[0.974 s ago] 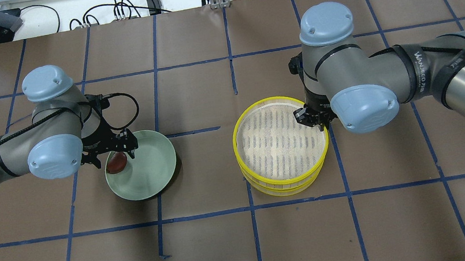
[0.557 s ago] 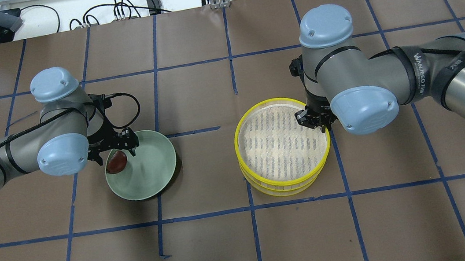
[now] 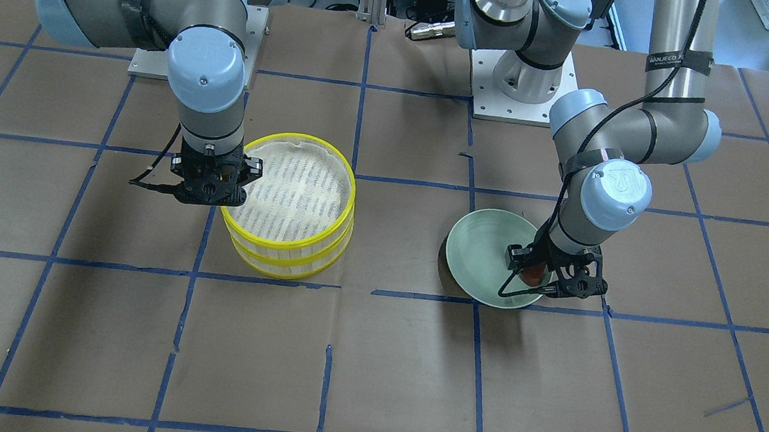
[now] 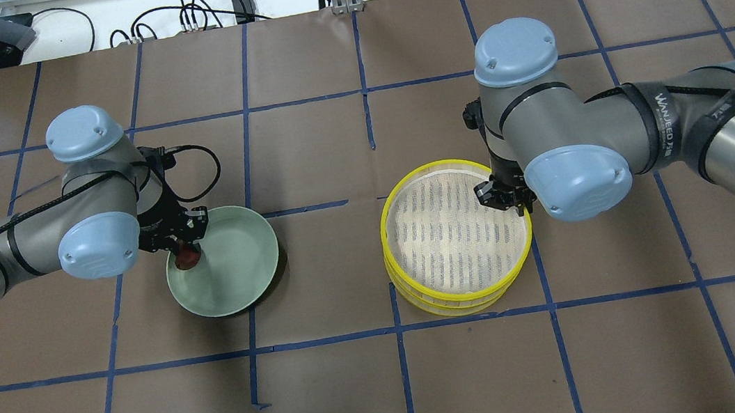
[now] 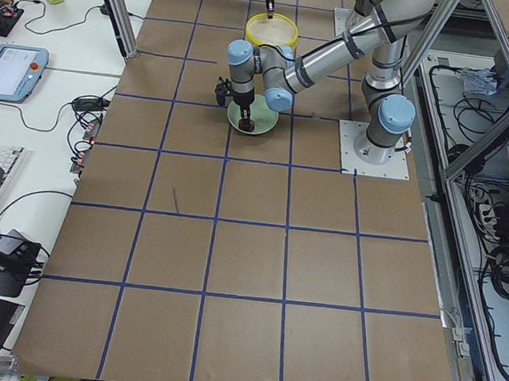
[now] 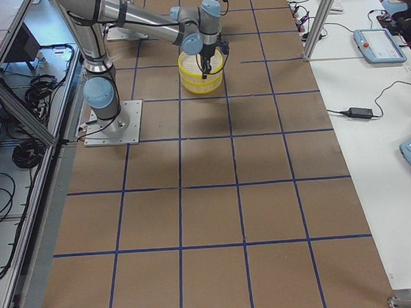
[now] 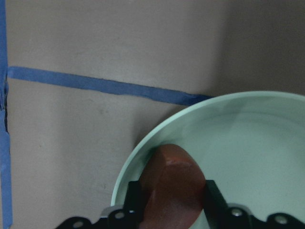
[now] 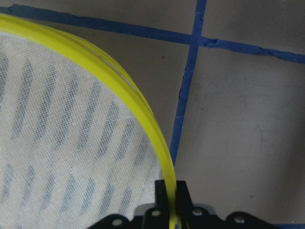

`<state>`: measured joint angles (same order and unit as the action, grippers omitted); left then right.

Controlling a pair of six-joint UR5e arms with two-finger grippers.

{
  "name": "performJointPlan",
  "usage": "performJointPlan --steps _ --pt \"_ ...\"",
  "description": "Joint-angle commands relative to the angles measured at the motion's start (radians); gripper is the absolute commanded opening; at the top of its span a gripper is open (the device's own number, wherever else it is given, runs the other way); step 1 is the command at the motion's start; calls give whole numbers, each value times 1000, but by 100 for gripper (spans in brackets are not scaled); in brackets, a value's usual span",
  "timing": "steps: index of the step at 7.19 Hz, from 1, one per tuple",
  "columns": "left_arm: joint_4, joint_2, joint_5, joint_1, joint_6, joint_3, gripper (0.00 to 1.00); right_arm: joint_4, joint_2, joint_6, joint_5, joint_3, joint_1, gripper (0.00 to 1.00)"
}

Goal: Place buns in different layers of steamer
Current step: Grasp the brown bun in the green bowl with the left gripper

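The reddish-brown bun lies at the near-left edge of the pale green plate. My left gripper is closing on it; in the left wrist view both fingers are at the sides of the bun. The two steamer layers are stacked, top layer on lower layer. My right gripper is shut on the top layer's yellow rim at its right side. The top layer's floor is bare. The white bun is hidden or out of view.
Brown paper with a blue tape grid covers the table. The plate and the steamer stack stand about one grid square apart. Cables and equipment lie beyond the far table edge.
My left gripper is closing its fingers on the reddish-brown bun. My right gripper and the steamer's top layer have shifted slightly to the right.
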<state>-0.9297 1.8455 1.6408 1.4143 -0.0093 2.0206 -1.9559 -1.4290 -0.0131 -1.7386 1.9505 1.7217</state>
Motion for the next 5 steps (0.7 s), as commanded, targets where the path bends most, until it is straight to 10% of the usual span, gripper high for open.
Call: performJointPlan --steps 1,2,3,5 --pt "2 -26 4 2 -6 -17 2 5 -5 -1 -13 5 -1 8" --pt "-67 -64 5 18 -20 -61 2 3 -1 8 -9 7 1 37" --pt "-213 -104 1 41 -67 -133 2 3 -1 4 -6 7 1 87" --pt "-418 -138 -10 144 -194 -291 2 8 -8 7 0 -27 -23 100"
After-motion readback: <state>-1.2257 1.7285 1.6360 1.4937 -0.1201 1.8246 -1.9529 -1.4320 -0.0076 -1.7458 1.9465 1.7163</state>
